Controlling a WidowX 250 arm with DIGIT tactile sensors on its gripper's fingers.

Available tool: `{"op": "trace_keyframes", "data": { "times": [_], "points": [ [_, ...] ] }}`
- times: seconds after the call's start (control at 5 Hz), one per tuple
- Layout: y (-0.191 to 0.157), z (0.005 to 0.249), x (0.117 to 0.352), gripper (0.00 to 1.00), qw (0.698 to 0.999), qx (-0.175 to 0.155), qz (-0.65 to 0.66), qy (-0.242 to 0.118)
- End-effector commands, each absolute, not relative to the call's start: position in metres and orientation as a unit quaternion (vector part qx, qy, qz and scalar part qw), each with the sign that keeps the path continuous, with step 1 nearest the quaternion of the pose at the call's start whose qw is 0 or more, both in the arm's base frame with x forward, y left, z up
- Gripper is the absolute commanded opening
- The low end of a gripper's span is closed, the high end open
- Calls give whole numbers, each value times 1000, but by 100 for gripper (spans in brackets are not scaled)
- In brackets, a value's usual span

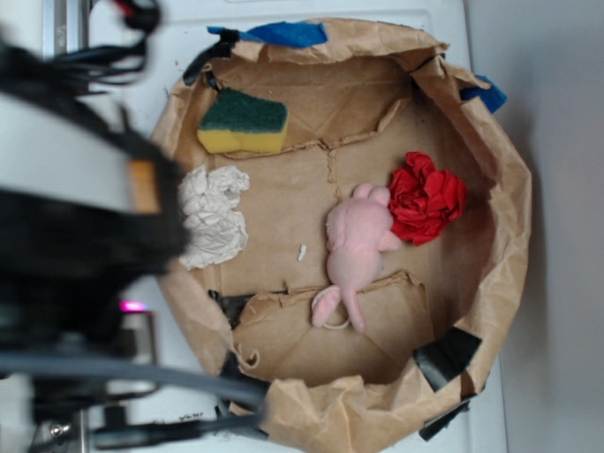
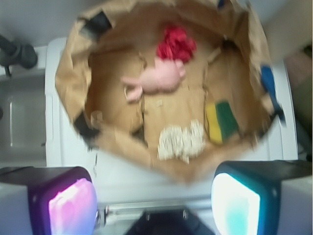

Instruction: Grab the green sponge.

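Green on top and yellow beneath, the green sponge (image 1: 243, 124) lies flat in the upper left of the exterior view, on the floor of a shallow basin made of crumpled brown paper (image 1: 505, 236). In the wrist view the same sponge (image 2: 222, 122) sits right of centre, just beside the white paper wad (image 2: 182, 142), close but apart as far as I can tell through the blur.

My fingers (image 2: 154, 205) stand wide open, the pink-lit pad (image 2: 72, 205) at the lower left of that view and the teal-lit pad (image 2: 235, 203) at the lower right, with nothing between them. I hover high, outside the near rim of the basin, so I judge this to be the approach step: the sponge is untouched.

The next move calls for travelling forward over the rim and to the right in the wrist view, centring the sponge between the pads, then descending to close across its narrow width.

Room looks fair. The pink plush toy (image 1: 357, 253) and the red crumpled wad (image 1: 427, 198) lie well apart from the sponge, toward the middle and right of the exterior view. The tighter sides are the raised paper wall behind the sponge, with blue tape (image 1: 283, 34) on the rim, and the white wad near it. A descent too close to either could snag paper or catch the wad.
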State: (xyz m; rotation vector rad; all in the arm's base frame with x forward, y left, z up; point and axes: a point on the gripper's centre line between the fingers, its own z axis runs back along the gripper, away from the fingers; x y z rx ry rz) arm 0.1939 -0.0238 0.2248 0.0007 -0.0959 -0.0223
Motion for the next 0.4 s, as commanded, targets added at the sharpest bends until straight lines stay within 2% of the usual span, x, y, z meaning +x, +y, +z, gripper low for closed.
{"op": "trace_keyframes", "data": {
  "times": [0.0, 0.2],
  "points": [
    [4, 178, 271, 100, 979, -14, -192, -61],
    [31, 158, 320, 100, 979, -18, -195, -62]
  ]
}}
